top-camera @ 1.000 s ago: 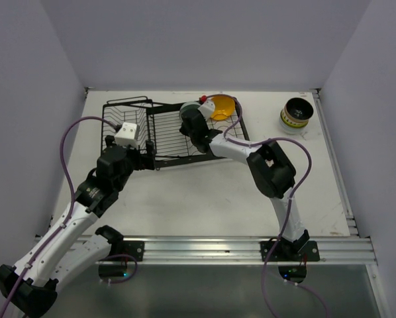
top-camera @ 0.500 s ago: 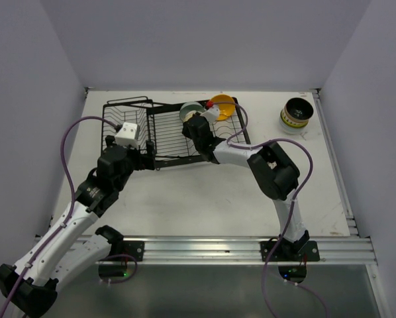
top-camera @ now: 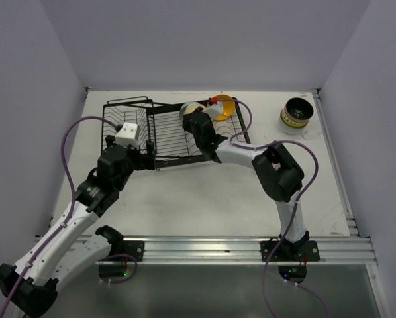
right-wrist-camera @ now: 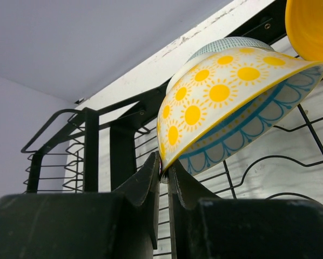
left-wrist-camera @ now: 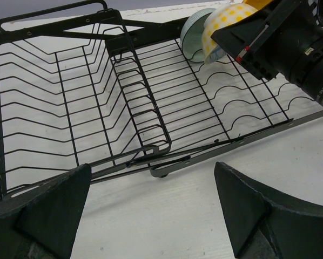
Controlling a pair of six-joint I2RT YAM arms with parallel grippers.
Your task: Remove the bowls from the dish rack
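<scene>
The black wire dish rack (top-camera: 163, 132) lies at the back left of the table. My right gripper (right-wrist-camera: 165, 171) is shut on the rim of a white bowl with yellow suns (right-wrist-camera: 226, 102) and holds it tilted over the rack's wavy rows. A pale teal-green bowl (right-wrist-camera: 226, 43) stands on edge right behind it. An orange-yellow bowl (right-wrist-camera: 313, 27) sits at the rack's far right end (top-camera: 224, 106). My left gripper (left-wrist-camera: 150, 216) is open and empty, high over the table by the rack's near edge (left-wrist-camera: 204, 156). The sun bowl (left-wrist-camera: 223, 21) and the teal bowl (left-wrist-camera: 193, 35) also show in the left wrist view.
A stack of bowls with a dark one on top (top-camera: 297, 114) stands at the back right of the table. The rack's raised basket section (left-wrist-camera: 59, 108) is at its left end. White walls close in the back and both sides.
My right gripper has risen a little over the rack with the sun bowl's rim in it. The left arm has not moved.
</scene>
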